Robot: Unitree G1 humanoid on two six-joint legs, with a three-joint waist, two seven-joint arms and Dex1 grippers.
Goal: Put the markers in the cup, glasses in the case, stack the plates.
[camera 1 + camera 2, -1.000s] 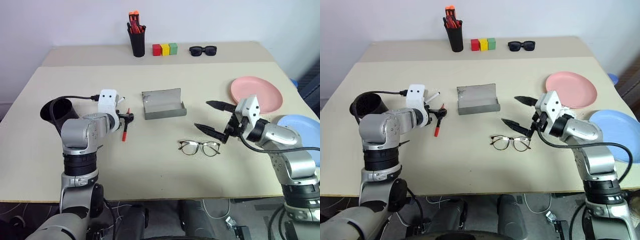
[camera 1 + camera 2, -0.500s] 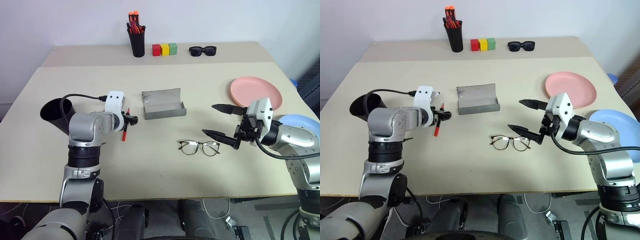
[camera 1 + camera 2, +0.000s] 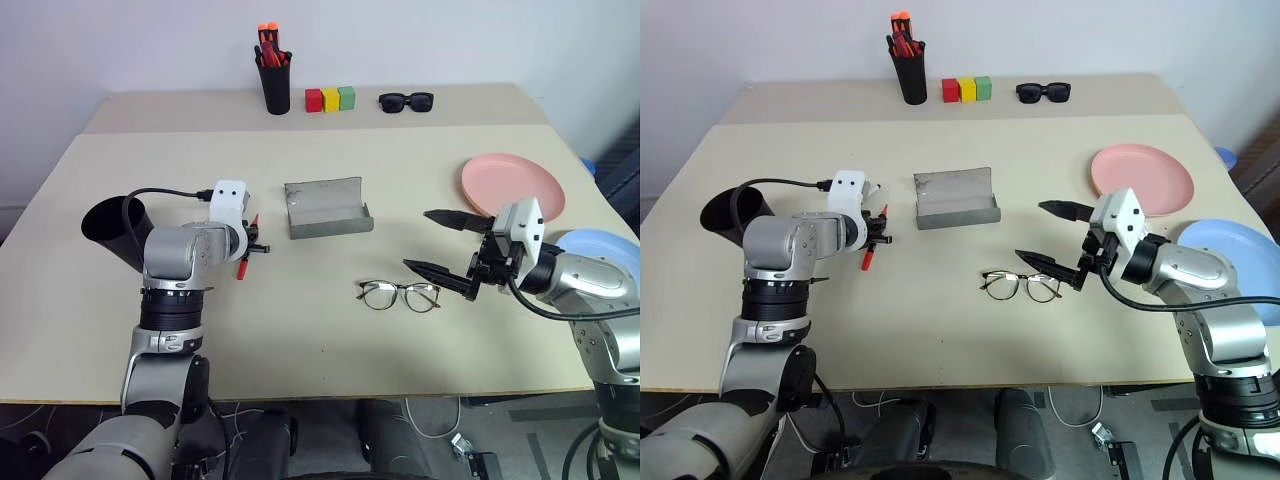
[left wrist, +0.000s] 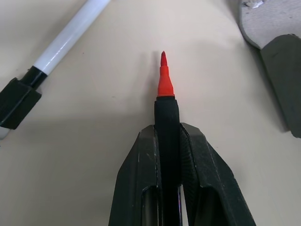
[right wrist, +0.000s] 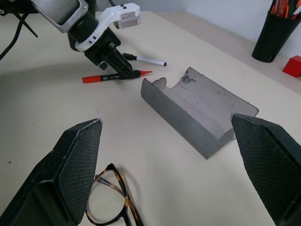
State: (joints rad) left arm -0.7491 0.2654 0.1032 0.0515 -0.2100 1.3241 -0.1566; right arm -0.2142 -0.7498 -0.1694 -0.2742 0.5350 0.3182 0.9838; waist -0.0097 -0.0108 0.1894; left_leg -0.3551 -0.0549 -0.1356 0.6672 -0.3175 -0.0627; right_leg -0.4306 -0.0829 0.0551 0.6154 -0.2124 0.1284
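1. Now that the left gripper (image 4: 168, 141) has shut, its 2 black fingers pinch the slim red marker (image 5: 110, 76), which lies on the beige table (image 3: 300, 330). A moment ago those fingers were wide open around it.
2. That means the grab looks done, so the next job is likely to lift the red marker and carry it to the wide black plastic cup (image 3: 112, 228), which stands upright near the robot's left arm.
3. The slim white marker with a black cap (image 4: 51, 54) lies on the table just beside the red one, not touching it.
4. The right gripper (image 3: 450, 252) hangs wide open with nothing in it, just beside the thin dark-framed glasses (image 3: 398, 295), which lie on the table.
5. The flat grey metal case (image 3: 326, 208) sits open between the markers and the glasses.
6. The round pink plate (image 3: 512, 187) and the round light blue plate (image 3: 610, 250) lie apart, so they are not stacked yet.
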